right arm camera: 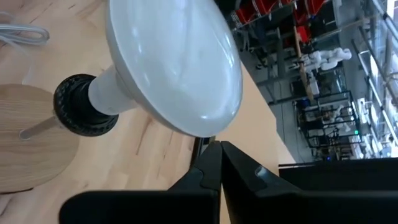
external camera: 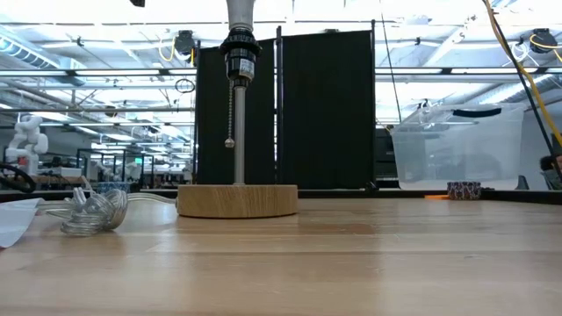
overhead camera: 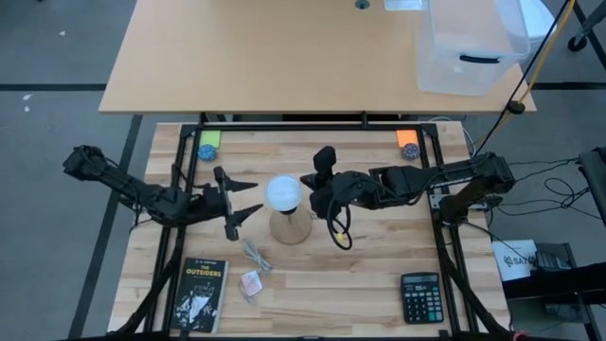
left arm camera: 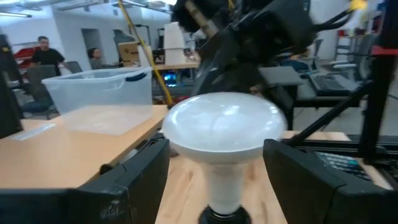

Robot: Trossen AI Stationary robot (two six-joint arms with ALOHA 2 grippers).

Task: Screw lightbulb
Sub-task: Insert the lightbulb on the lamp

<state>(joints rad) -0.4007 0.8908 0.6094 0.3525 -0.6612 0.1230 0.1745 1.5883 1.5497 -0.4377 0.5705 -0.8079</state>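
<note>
From overhead, the pale butcher-block wooden desk [overhead camera: 360, 284] is carrying a fair bit of stuff. The white frosted lightbulb [overhead camera: 283, 193] is sitting right in the middle, up in the black ribbed socket of the tan wooden lamp stand [overhead camera: 291, 227]. The left gripper [overhead camera: 245, 197] is waiting just beside the bulb with its jaws spread wide. The right gripper [overhead camera: 308, 180] is hanging on the bulb's other side, very close, not holding anything I can see. Also lying around: a black paperback book [overhead camera: 198, 295] near the front left, a black calculator [overhead camera: 420, 297] at front right, a coil of clear cable [overhead camera: 254, 256] and small green [overhead camera: 208, 150] and orange [overhead camera: 408, 146] objects near the back corners. A second tan desk behind is holding a clear plastic bin [overhead camera: 469, 47].

At tabletop level, the stand's round base [external camera: 237, 200] is resting flat, with a metal stem and a pull chain [external camera: 232, 110] dangling. Black divider panels [external camera: 325, 110] are standing behind, in a big open workshop.

The left wrist camera is looking past its open fingers [left arm camera: 134, 183] at the bulb [left arm camera: 224, 127] between them, not touching.

On the right wrist camera the fingers [right arm camera: 208, 165] are pressed shut together just beside the bulb's dome [right arm camera: 177, 62], which is seated in the socket [right arm camera: 81, 106].
</note>
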